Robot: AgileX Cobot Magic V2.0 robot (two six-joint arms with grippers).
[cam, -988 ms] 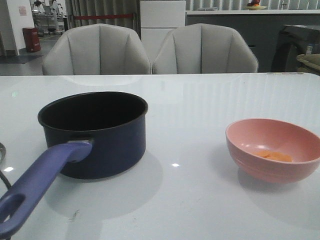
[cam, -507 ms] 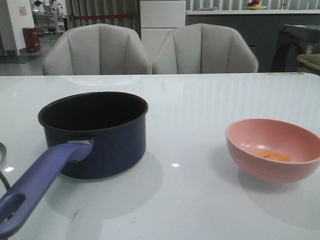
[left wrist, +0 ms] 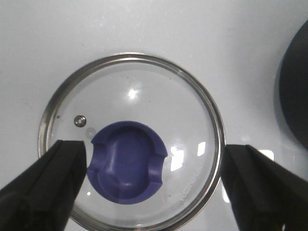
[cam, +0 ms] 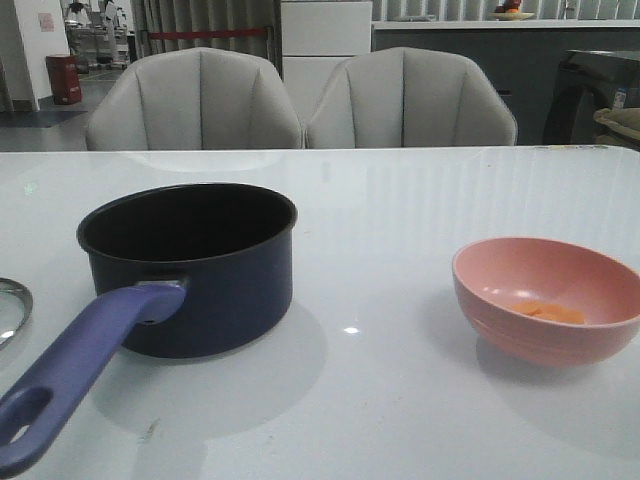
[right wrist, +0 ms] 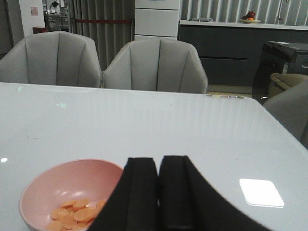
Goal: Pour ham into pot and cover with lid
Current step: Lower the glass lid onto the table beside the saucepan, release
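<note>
The lid (cam: 12, 312) had slid further into view at the bench's (cam: 400, 220) left edge; left hand (left wrist: 153, 185) spread above it, right hand (right wrist: 159, 192) pressed together, ham (cam: 548, 312) inside the pink bowl (cam: 545, 300)

One pot (cam: 190, 265) stands at nine o'clock on the one table (cam: 400, 200), with one lid (left wrist: 131, 139) at its nine o'clock. One bowl (cam: 545, 298) sits at three o'clock, holding roughly ten ham slices (right wrist: 72, 214); some are hidden. Two chairs (cam: 195, 100) stand at twelve o'clock.
</note>
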